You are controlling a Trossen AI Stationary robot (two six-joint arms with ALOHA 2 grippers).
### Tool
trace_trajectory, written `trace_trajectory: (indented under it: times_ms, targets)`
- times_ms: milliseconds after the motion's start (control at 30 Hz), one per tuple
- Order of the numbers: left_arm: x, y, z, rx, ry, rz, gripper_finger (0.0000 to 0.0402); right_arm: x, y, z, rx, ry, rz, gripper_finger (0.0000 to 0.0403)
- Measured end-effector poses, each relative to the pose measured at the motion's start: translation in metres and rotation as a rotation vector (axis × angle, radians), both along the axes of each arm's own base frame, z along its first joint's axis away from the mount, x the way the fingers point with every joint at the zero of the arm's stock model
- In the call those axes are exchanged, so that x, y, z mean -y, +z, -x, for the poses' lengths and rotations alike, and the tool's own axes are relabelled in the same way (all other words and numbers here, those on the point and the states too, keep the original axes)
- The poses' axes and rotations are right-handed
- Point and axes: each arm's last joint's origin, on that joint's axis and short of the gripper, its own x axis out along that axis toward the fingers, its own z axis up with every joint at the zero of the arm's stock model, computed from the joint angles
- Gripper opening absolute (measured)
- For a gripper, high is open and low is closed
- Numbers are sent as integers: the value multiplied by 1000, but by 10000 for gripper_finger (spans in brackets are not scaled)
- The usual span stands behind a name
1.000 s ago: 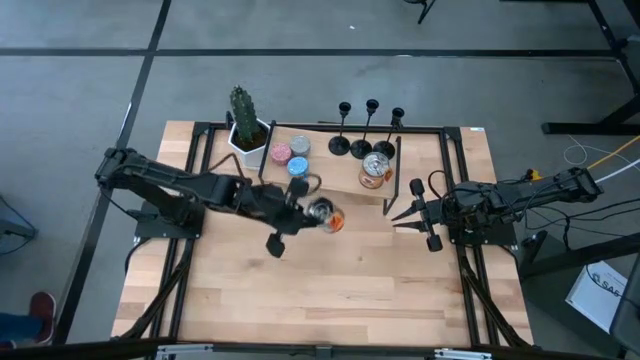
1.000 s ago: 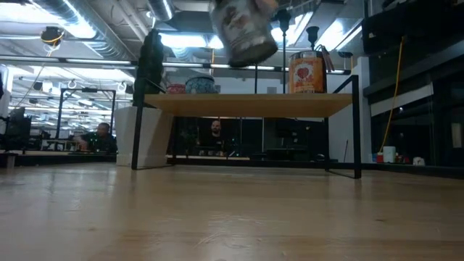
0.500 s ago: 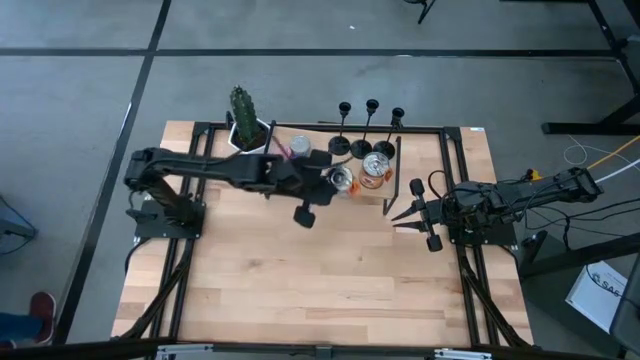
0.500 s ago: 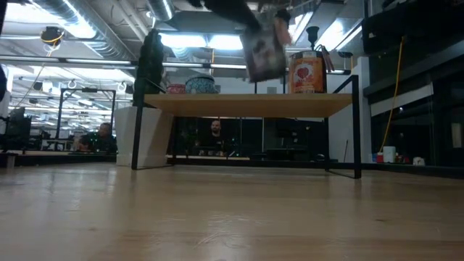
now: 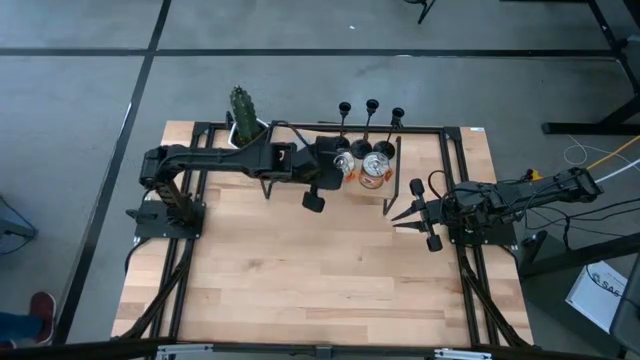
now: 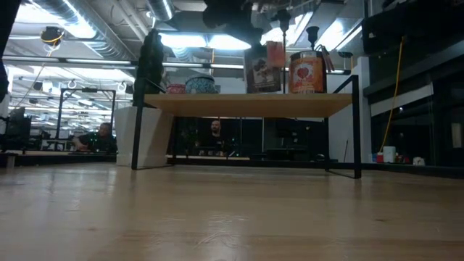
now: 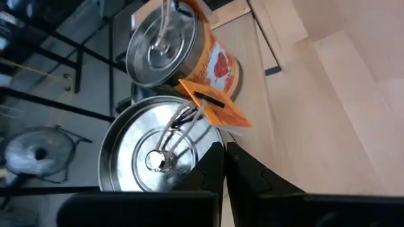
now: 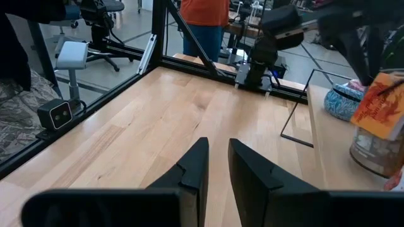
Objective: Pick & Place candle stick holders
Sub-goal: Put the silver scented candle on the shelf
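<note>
1. A light wooden desk (image 5: 330,270) of butcher-block planks fills the lower centre of the high view, edged by a black metal frame (image 5: 187,250).
2. Around it, a grey concrete floor (image 5: 80,90) crossed by dark lines (image 5: 300,52) takes up the upper part of that view.
3. In the low view, bright ceiling lights (image 6: 181,40) and exposed ducts (image 6: 109,32) run across the top of the frame.
4. At mid-left of the low view, a seated person (image 6: 101,136) is at distant workbenches; another person (image 6: 215,134) shows at centre under the raised shelf (image 6: 246,104).
5. A yellow cable (image 6: 391,94) hangs at right.
</note>
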Motion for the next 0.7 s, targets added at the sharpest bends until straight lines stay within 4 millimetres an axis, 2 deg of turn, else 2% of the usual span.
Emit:
trace_trajectory:
  times_ms: [267, 700]
  targets:
    - [-15, -1, 2, 12, -13, 139, 2, 0, 0, 0, 0, 0, -1, 64]
    - [-15, -1, 2, 20, -17, 158, 3, 0, 0, 0, 0, 1, -1, 64]
